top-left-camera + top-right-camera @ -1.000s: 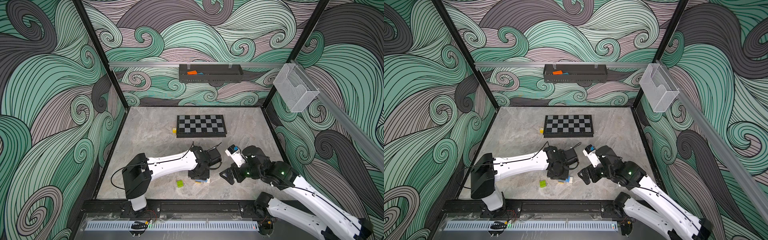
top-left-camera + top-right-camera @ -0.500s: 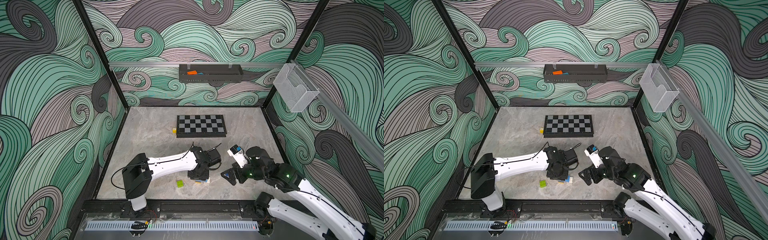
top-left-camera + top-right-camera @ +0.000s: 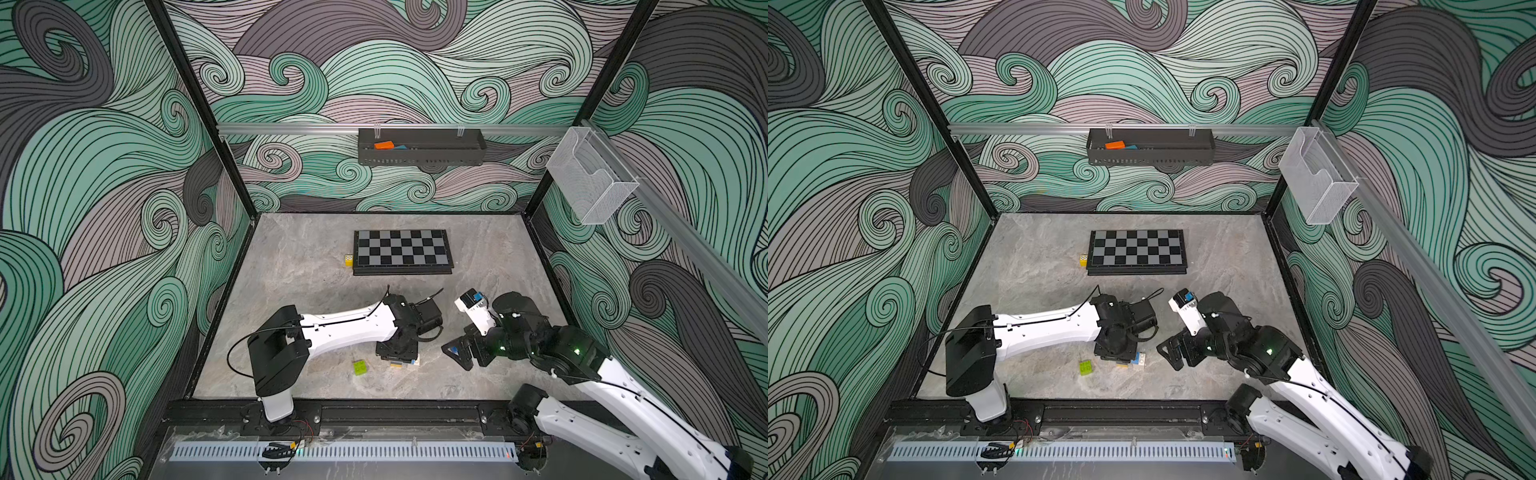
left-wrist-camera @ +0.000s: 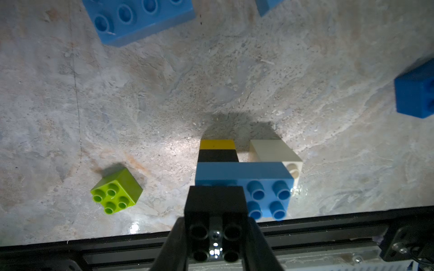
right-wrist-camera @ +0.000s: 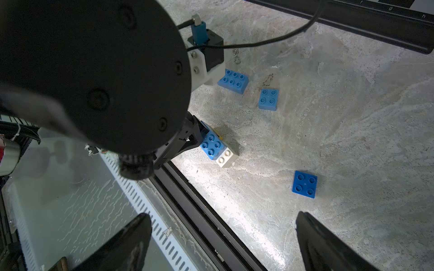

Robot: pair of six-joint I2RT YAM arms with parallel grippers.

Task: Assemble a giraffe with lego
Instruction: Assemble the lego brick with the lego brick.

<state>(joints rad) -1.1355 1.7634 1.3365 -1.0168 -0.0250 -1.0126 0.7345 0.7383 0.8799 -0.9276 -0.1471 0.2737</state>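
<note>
A grey, marbled, stone-look tabletop (image 3: 316, 299) forms the floor of a booth. Its walls (image 3: 104, 166) carry printed swirls of teal, pale green, mauve and dark grey, with black posts at the corners. On the back wall an aluminium rail holds a black perforated metal tray (image 3: 422, 156) with an orange block (image 3: 383, 145) inside. A white wire-mesh holder (image 3: 590, 174) hangs from the side rail. Far back on the table lies a black-and-grey chessboard (image 3: 401, 251), with a small yellow dotted die (image 3: 348, 260) just beside its corner. In the right wrist view small letters run along the board's edge, and "g" and "h" can be read.

Near the front edge stands the part-built giraffe (image 4: 244, 173): a long light blue brick laid across a yellow-and-black leg and a white leg. The left gripper (image 4: 216, 227) pinches a black square studded plastic brick (image 4: 216, 206) over one end of that long brick. Whether it is seated there cannot be told. A lime green square brick (image 4: 117, 191) lies near it, apart.

The right gripper (image 5: 222, 214) hangs with its jaws spread wide and nothing between them, above the table near a dark blue square brick (image 5: 304, 184). A loose long light blue brick (image 5: 233, 81) and a light blue square brick (image 5: 269, 99) lie beyond.
</note>
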